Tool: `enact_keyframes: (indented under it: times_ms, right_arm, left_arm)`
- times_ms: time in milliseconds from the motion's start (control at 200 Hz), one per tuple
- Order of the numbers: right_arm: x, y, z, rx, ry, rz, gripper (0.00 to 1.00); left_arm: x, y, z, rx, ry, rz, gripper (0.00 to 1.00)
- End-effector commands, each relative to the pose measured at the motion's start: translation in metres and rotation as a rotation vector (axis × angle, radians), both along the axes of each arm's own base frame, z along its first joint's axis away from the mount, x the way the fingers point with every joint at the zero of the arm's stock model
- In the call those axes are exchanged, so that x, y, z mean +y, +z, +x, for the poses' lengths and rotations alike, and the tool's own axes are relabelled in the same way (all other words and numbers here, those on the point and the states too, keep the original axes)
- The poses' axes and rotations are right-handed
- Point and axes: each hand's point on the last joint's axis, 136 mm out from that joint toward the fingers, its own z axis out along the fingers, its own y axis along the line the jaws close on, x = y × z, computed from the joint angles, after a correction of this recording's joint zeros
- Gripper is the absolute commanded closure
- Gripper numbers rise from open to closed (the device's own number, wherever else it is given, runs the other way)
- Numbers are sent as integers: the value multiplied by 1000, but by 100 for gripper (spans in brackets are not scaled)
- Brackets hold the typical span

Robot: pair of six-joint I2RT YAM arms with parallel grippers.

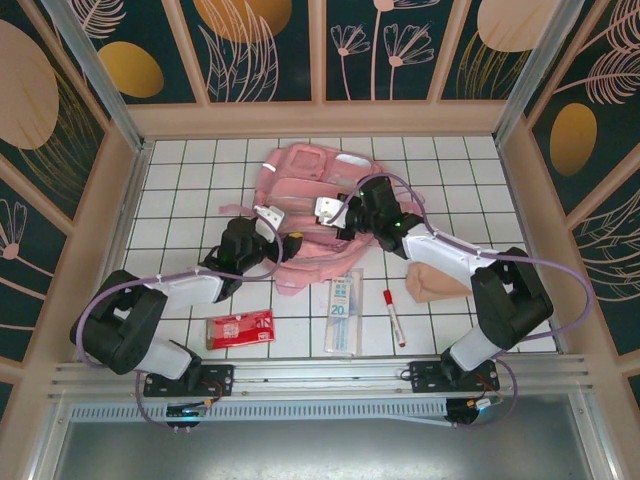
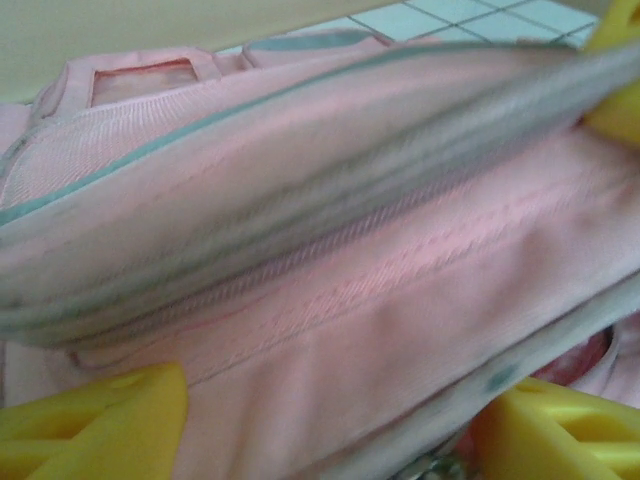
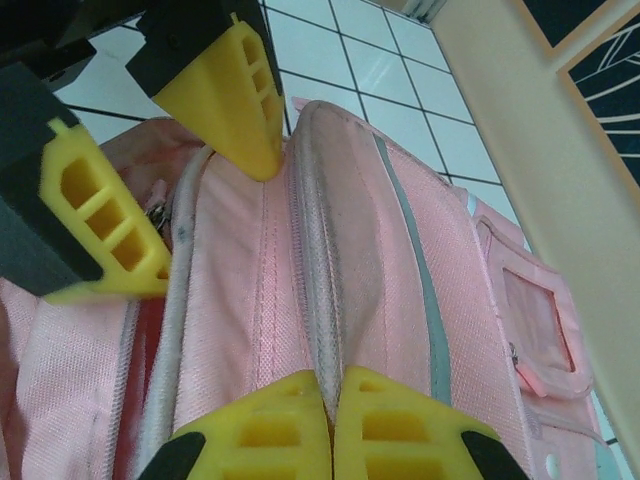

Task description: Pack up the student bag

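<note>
While right fingers (image 3: pixel 400 430) pinch the student bag (image 3: pixel 370 250) — left fingers (image 3: pixel 225 90) gape.

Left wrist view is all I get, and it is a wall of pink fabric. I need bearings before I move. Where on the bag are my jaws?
Observer: From above, the left jaws are at the left edge of the student bag, which lies mid-table.
Operator: Is the other arm on the bag too?
Observer: Yes. The right jaws are shut on the bag's zip ridge, just across from yours, which stand open astride the next ridge, nearer the arm bases.
Operator: What else is on the table?
Observer: A red packet, a long clear packet, a red-capped pen and a beige pouch, all between the bag and the arm bases.
</note>
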Motion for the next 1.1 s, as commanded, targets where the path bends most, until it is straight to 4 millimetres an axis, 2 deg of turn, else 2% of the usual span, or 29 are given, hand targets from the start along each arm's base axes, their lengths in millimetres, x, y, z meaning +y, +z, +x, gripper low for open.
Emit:
enact_keyframes:
  times_ms: [0, 115, 195, 260, 280, 330, 400, 440, 455, 485, 520, 596, 701, 786, 851, 941, 981, 1006, 1096]
  right_arm:
    - [8, 56, -16, -101, 119, 119, 100]
    - [10, 59, -21, -98, 142, 131, 100]
    - [9, 57, -24, -98, 155, 121, 100]
    - [6, 51, -23, -113, 150, 88, 100]
    - [4, 50, -23, -118, 147, 80, 100]
    - [0, 48, -20, -131, 135, 69, 100]
    - [-5, 44, -13, -132, 100, 58, 100]
    - [-6, 41, -9, -126, 78, 62, 71]
    - [-5, 39, -9, -120, 73, 66, 63]
    - [-2, 42, -10, -122, 68, 93, 51]
    - [2, 43, -14, -112, 76, 117, 42]
    - [12, 40, -25, -78, 101, 123, 28]
    - [28, 30, -34, -75, 82, 115, 16]
    - [34, 15, -16, -106, -20, 76, 14]
    - [39, 8, -2, -113, -90, 62, 1]
    - [39, 3, 25, -185, -227, 40, 1]
    - [37, 3, 37, -217, -282, 24, 7]
    - [35, 1, 44, -232, -313, 7, 15]
    - [32, -5, 52, -226, -331, -28, 60]
  left_arm:
    - [18, 4, 14, -70, 80, 56, 28]
    - [27, -1, 31, -54, 175, 76, 29]
    - [61, -5, 45, -33, 409, 84, 30]
    - [88, -5, 47, -22, 575, 75, 35]
    - [92, -4, 47, -23, 600, 71, 39]
    - [92, -3, 44, -18, 596, 64, 57]
    - [66, -3, 39, -2, 432, 64, 85]
    - [49, 0, 37, 8, 328, 67, 99]
    - [44, 0, 36, 17, 304, 67, 100]
    - [37, 3, 36, 29, 272, 60, 100]
    - [30, 7, 34, 36, 234, 50, 100]
    - [25, 18, 32, 41, 209, 29, 100]
    - [15, 35, 26, 40, 160, -34, 100]
    - [-3, 48, 17, 34, 60, -105, 100]
    - [-12, 53, 13, 55, 26, -158, 100]
    - [-25, 58, 6, 60, -36, -194, 100]
    - [-26, 57, 3, 56, -50, -203, 100]
    - [-24, 56, 3, 54, -37, -204, 100]
    - [-15, 53, 3, 26, -1, -192, 100]
